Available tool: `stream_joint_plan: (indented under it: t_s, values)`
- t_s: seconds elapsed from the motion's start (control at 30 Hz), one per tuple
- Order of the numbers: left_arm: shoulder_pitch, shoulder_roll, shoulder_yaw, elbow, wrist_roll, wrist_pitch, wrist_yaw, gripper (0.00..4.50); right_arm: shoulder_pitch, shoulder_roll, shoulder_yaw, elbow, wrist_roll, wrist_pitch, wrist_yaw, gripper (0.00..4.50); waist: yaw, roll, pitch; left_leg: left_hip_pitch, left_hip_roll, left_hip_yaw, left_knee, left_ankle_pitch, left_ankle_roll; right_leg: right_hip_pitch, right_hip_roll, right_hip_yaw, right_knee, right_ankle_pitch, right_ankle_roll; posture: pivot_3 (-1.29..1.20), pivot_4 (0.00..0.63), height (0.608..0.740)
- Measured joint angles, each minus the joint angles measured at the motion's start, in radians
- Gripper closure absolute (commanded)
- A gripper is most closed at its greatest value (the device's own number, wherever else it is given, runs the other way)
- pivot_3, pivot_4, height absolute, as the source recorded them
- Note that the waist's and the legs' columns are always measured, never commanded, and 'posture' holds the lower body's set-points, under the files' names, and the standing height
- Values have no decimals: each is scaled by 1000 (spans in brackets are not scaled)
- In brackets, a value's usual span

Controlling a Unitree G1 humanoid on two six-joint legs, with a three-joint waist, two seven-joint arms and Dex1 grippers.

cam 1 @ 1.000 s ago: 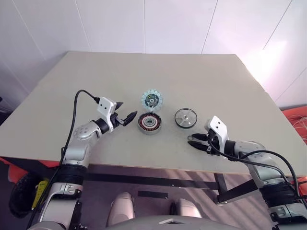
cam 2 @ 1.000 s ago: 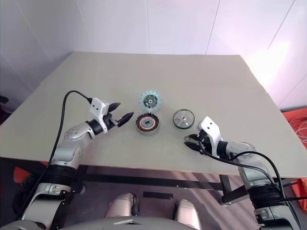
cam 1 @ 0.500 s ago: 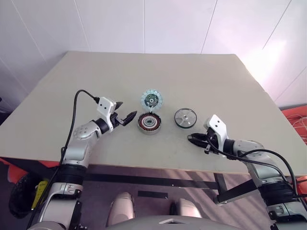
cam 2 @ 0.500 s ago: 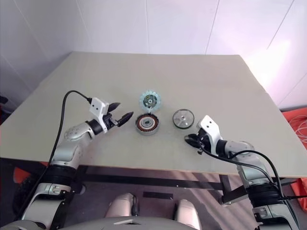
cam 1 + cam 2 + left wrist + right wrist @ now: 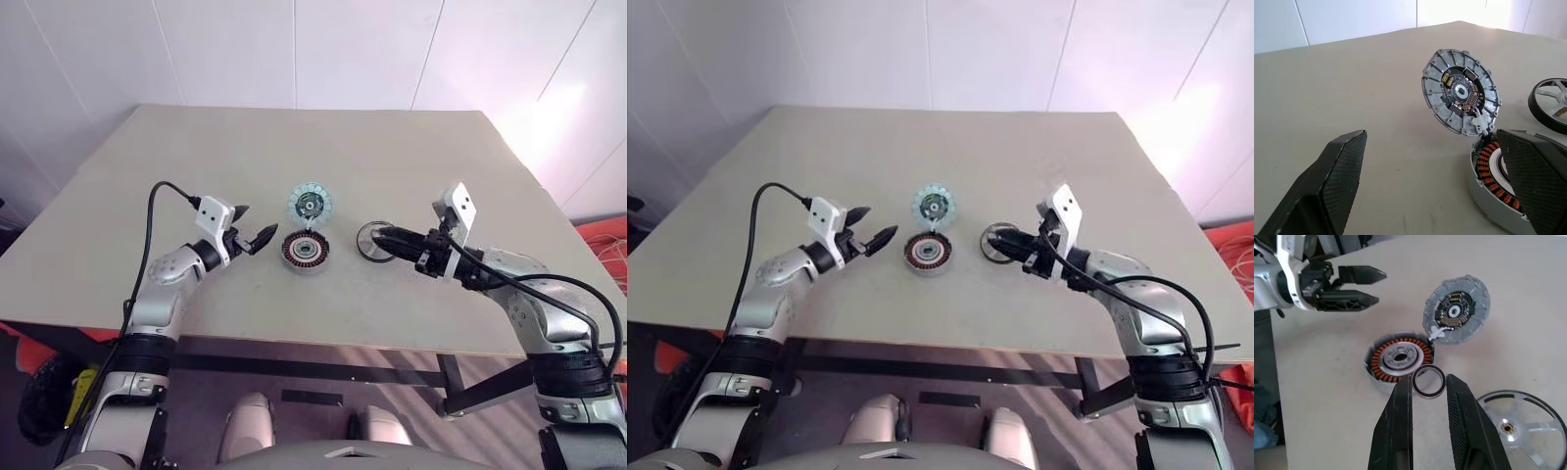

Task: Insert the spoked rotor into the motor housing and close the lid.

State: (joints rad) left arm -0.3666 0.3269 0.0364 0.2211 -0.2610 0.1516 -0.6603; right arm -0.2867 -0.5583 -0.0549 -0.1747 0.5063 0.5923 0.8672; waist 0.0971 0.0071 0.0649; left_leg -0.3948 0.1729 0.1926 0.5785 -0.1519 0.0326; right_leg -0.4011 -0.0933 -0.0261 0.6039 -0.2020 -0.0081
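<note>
The motor housing (image 5: 306, 253) sits mid-table, its copper windings (image 5: 1382, 357) showing. The lid (image 5: 310, 205) stands tilted up at the housing's far side, its pale segmented face (image 5: 1461, 96) toward me. To the right of the housing, the spoked rotor (image 5: 1513, 421) lies flat on the table. My right gripper (image 5: 1428, 387) hovers over the rotor's left edge, shut on a tiny dark ring (image 5: 1428, 381) pinched between its fingertips. My left gripper (image 5: 257, 223) is open just left of the housing and holds nothing.
All the parts lie on a beige table (image 5: 294, 147); white walls stand behind it. The table's front edge (image 5: 323, 345) runs close below both arms. Black cables trail from both wrists.
My right gripper shut on the tiny ring near the table's front edge, then rose and swung left until it was over the rotor. The left arm stayed still.
</note>
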Motion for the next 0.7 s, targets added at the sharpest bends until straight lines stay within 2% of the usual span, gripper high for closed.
stream_joint_plan:
  t_s: [0.13, 0.37, 0.7]
  values:
    - [-7, 18, 5, 9, 0, -1, -4, 0, -92, 40, 70, 25, -48, -3, -33, 3842, -5, 0, 0, 0, 1, 0, 0, 1, -1, -1, 0, 0, 1, 0, 0, 0, 0, 740]
    - [-10, 25, 11, 12, 1, -3, -4, 0, -165, 150, 238, 238, -187, -71, -45, 3842, -2, -1, 0, -1, 0, 0, -1, 1, -2, -3, 0, 0, 1, 0, 0, 0, 0, 740]
    - [11, 37, 18, -2, 0, -2, 8, 0, -244, 271, 315, 410, -286, -137, -38, 3842, -4, -1, 0, -2, 0, 0, -2, 1, -2, -4, 0, 0, 2, 1, -1, 0, 0, 740]
